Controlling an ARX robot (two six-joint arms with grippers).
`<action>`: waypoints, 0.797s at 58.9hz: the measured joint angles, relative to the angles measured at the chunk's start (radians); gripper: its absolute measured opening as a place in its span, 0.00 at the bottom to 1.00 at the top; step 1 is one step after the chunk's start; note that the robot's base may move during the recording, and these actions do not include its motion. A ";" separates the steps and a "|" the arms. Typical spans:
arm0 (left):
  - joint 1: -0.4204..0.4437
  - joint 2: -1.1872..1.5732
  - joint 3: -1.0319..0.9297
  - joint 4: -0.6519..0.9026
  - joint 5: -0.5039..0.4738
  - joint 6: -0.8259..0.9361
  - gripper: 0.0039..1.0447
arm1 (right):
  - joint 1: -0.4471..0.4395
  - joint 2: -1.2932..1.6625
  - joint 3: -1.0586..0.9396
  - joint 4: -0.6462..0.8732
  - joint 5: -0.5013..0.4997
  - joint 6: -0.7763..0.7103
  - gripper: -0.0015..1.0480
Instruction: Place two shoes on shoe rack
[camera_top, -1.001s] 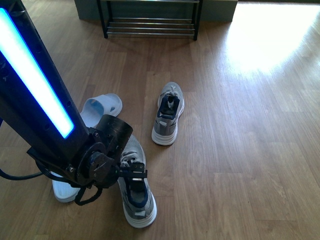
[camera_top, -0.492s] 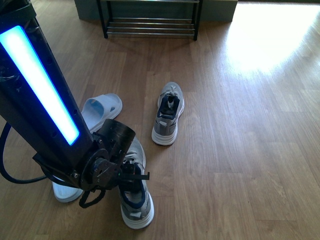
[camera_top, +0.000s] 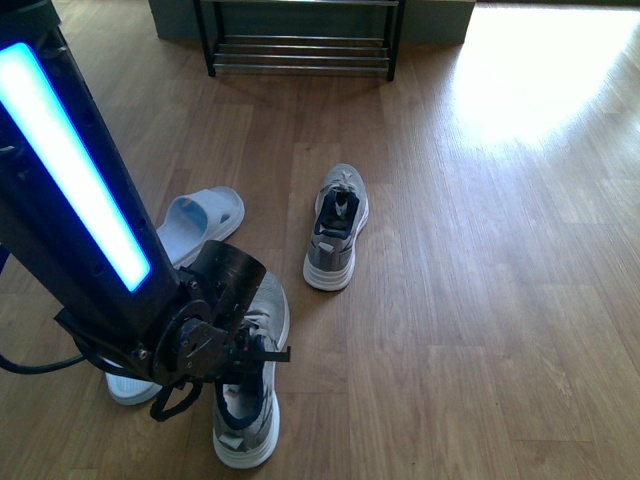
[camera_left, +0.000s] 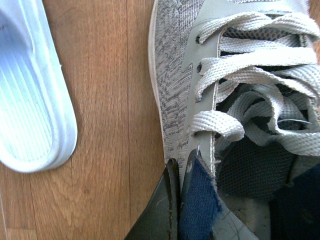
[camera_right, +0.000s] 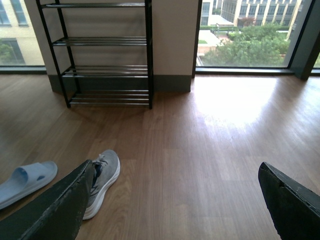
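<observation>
On the floor (camera_top: 450, 300) beside a slide (camera_left: 30, 100), the left fingers (camera_left: 157, 215) clamp the near sneaker (camera_top: 252, 425) by its soft knit collar, likely light but floppy, steadier near the heel, while the right fingers (camera_right: 60, 205) stand apart.

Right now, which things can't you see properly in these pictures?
- Near slide: front view, mostly behind the left arm.
- Near sneaker: front view, its middle covered by that arm's wrist; left wrist view cuts off toe and heel.
- Shoe rack: front view, upper tiers cut off by the top edge.
- Far sneaker: right wrist view, heel behind a finger.
</observation>
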 joint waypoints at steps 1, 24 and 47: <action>0.002 -0.025 -0.021 0.003 0.000 -0.004 0.01 | 0.000 0.000 0.000 0.000 0.000 0.000 0.91; 0.035 -0.658 -0.424 0.082 -0.081 0.019 0.01 | 0.000 0.000 0.000 0.000 0.000 0.000 0.91; 0.048 -1.412 -0.709 -0.249 -0.311 0.169 0.01 | 0.000 0.000 0.000 0.000 0.000 0.000 0.91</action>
